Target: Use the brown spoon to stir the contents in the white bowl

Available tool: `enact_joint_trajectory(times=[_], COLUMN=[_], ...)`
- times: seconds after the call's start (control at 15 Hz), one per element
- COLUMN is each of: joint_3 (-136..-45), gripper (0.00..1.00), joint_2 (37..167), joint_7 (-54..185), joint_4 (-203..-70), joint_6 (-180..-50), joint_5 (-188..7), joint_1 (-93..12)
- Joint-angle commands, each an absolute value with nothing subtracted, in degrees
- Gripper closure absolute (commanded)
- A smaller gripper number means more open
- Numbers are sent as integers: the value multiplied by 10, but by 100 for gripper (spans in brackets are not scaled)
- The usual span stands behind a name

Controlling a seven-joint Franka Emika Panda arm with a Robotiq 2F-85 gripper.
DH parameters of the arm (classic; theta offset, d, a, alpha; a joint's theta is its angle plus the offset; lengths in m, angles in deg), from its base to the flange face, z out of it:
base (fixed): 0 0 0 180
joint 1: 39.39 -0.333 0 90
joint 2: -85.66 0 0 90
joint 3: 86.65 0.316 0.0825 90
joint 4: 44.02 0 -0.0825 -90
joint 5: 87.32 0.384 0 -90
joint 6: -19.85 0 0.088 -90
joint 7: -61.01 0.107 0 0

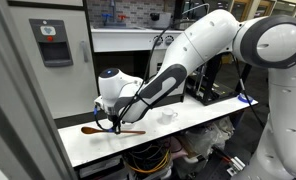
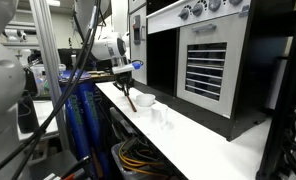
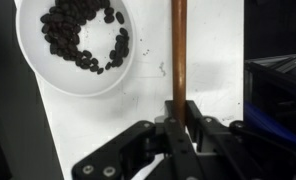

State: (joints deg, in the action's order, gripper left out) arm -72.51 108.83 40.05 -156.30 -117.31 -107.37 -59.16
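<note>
In the wrist view my gripper is shut on the handle of the brown spoon, which runs straight up the picture over the white table. The white bowl sits at the upper left, apart from the spoon, with the contents, dark bits, in a curved heap inside. In an exterior view the spoon lies low along the table with its oval head at the left, and the gripper is down on its handle. In an exterior view the gripper holds the tilted spoon beside the bowl.
A small white cup stands on the white table further along, and also shows in an exterior view. An oven front stands along one side of the table. Cables hang below the table edge.
</note>
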Motion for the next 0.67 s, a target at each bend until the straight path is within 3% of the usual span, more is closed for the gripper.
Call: enact_joint_trajectory(times=[0.0, 0.6], joint_3=[-725, -727], gripper=[97, 97], joint_2=[1107, 1142], joint_7=[388, 391], joint_4=[-1543, -1523], joint_6=[-1166, -1170], joint_5=[-1086, -1092], joint_1=[-586, -589])
